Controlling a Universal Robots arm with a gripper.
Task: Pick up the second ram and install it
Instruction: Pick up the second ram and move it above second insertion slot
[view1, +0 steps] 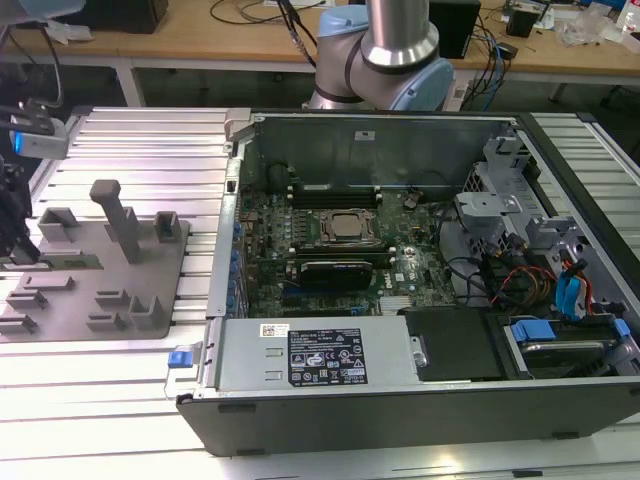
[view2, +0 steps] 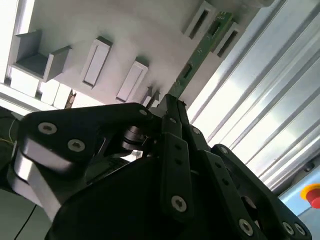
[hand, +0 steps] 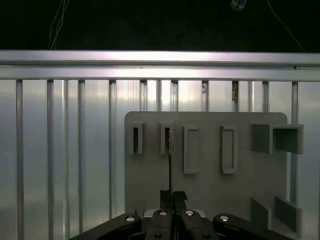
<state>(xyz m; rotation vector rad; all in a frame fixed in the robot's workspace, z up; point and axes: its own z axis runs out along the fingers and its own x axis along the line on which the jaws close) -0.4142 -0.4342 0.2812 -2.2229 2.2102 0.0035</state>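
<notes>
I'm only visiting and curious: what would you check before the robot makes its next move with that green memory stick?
1. Tool shut on the memory stick: ok.
2. Stick held in line with the tool, not skewed: ok.
3. Stick lifted clear of the gray holder: ok.
4. Computer case open: ok.
5. A free slot beside the processor socket: cannot tell.

The second ram (view2: 197, 54) held in the gripper above the fixture tray (view1: 110, 278), tray at the exterior view's left of the computer case (view1: 400, 410).
</notes>
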